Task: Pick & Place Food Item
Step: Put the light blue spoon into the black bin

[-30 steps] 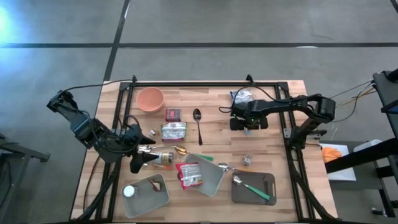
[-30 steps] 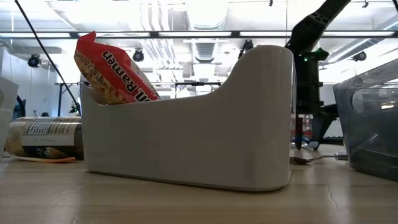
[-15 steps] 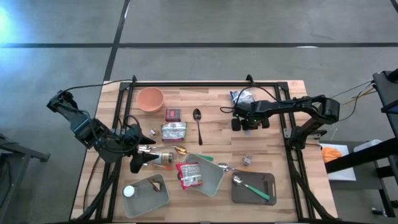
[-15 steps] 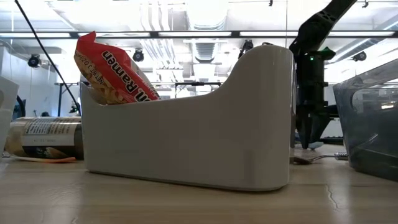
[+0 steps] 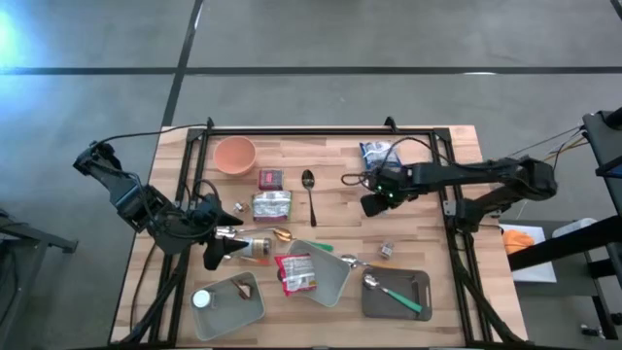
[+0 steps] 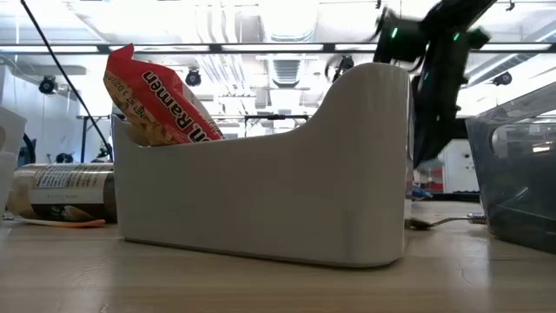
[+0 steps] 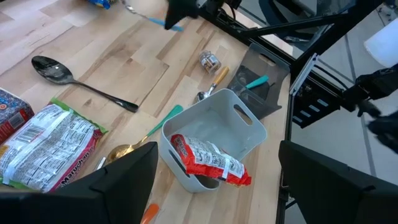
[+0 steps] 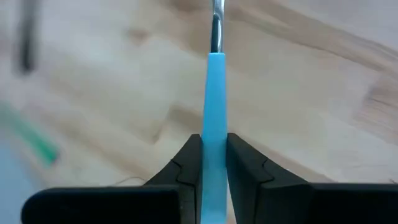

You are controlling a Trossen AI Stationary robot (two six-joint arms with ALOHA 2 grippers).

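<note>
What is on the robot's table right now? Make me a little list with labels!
right gripper: shut on a blue-handled utensil, lifted off the table
left gripper: open, holding nothing, near the table's left edge
white bin: holds a red ramen packet
black spoon: lying on the wood
orange bowl: far left corner area
</note>
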